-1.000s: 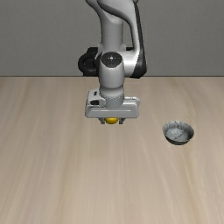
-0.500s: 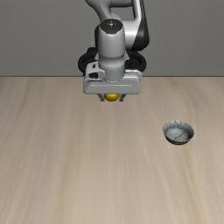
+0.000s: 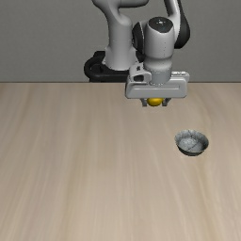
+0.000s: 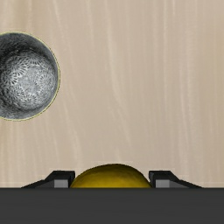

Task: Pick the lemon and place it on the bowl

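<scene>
Lemon (image 3: 153, 102): yellow, pinched from two sides by the jaws and held clear above the surface (image 3: 75, 179). In the wrist view the lemon (image 4: 107, 176) bulges between the two fingertips.
Jaws: closed on the lemon, pointing down beneath the arm (image 3: 156, 42).
Bowl (image 3: 191, 143): small, grey, upright on the surface. It sits apart from the lemon, toward the exterior view's right. The wrist view shows the bowl (image 4: 26, 77) from above, with a mottled interior.
Surface: pale wood grain.
</scene>
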Robot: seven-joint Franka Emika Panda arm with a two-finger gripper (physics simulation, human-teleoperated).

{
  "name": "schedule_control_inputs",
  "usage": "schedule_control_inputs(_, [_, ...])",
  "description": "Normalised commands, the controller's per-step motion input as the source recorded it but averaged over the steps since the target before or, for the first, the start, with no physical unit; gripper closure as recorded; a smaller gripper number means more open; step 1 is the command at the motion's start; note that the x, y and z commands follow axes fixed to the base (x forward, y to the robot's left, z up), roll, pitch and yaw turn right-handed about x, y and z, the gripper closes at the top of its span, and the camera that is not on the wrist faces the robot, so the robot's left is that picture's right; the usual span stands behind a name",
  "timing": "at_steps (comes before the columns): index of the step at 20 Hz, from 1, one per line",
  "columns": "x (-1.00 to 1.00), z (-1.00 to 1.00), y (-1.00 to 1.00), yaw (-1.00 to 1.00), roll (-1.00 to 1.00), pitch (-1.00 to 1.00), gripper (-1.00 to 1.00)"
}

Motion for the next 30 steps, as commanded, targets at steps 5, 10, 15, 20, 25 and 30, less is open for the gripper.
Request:
schedule_control_inputs(5, [0.0,0.0,1.0,0.0,0.0,0.0,1.0])
schedule_control_inputs(10, [0.2,0.0,0.8,0.0,0.0,0.0,1.0])
schedule_control_inputs(15, [1.0,0.0,0.0,0.0,0.0,0.0,1.0])
schedule_control_inputs(20, [0.4,0.0,0.0,0.0,0.0,0.0,-1.0])
schedule_control_inputs(25, [0.0,0.0,0.0,0.0,0.0,0.0,-1.0])
schedule_control_inputs(30, [0.0,0.0,0.0,0.0,0.0,0.0,-1.0])
